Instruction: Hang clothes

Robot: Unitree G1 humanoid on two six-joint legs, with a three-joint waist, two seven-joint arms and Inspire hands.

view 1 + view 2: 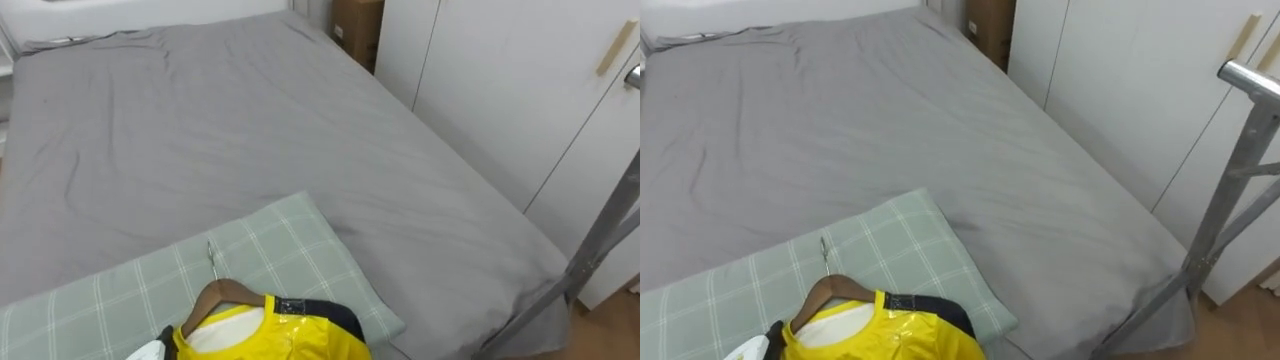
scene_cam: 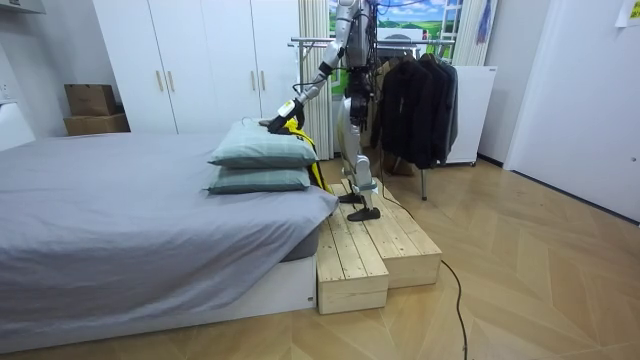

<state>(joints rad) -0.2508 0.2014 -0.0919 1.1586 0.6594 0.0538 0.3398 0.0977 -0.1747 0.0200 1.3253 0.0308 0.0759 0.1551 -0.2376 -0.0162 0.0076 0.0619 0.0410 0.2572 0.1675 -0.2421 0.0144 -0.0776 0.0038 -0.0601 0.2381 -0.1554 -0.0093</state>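
A yellow garment [image 1: 285,340] with dark shoulders hangs on a wooden hanger [image 1: 228,293] that lies on the green checked pillow [image 1: 150,275] at the near end of the bed. The hanger's metal hook [image 1: 212,258] points up the pillow. In the room view I stand on a wooden platform [image 2: 375,245] beside the bed and stretch my left arm over the two stacked pillows [image 2: 262,150]. My left hand [image 2: 274,121] rests at the yellow garment [image 2: 292,122]. A white bit of that hand [image 1: 150,350] shows beside the garment.
The grey bed [image 1: 200,140] stretches away in front of me. White wardrobe doors [image 1: 500,80] stand to the right. A metal clothes rack post [image 1: 1230,190] rises at my right; in the room view the rack [image 2: 410,95] behind me holds several dark garments.
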